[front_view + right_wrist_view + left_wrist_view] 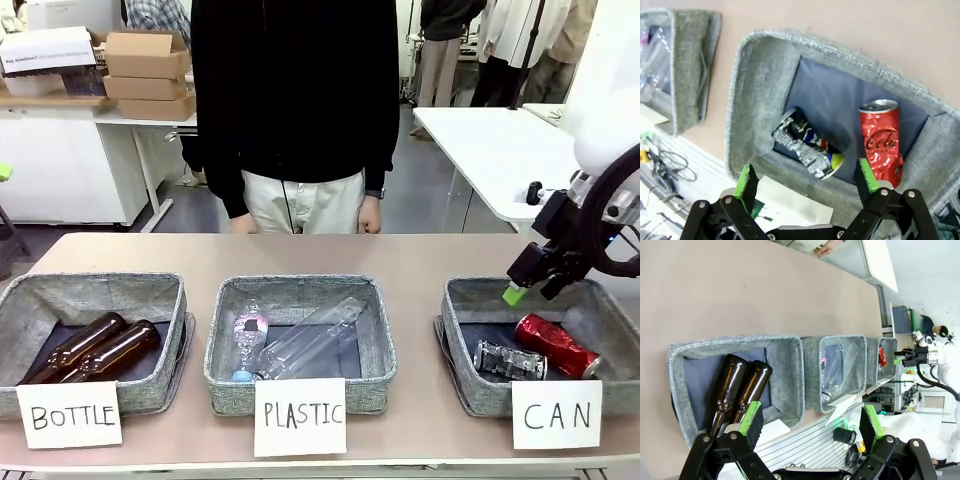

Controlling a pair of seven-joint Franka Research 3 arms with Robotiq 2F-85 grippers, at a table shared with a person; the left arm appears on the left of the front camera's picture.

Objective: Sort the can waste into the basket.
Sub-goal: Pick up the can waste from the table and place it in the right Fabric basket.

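We see a dented red can (881, 142) and silver can (809, 143) lying in the CAN basket (747, 105); both grippers gape wide, empty.

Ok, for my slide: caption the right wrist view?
Open right gripper above the basket holding red can and silver can.

BOTTLE basket (150, 290): two brown glass bottles (95, 345) side by side | PLASTIC basket (375, 345): clear plastic bottles (300, 345) | beige worktop (400, 255) | cardboard boxes (145, 75) stacked far left | white table (490, 150) behind
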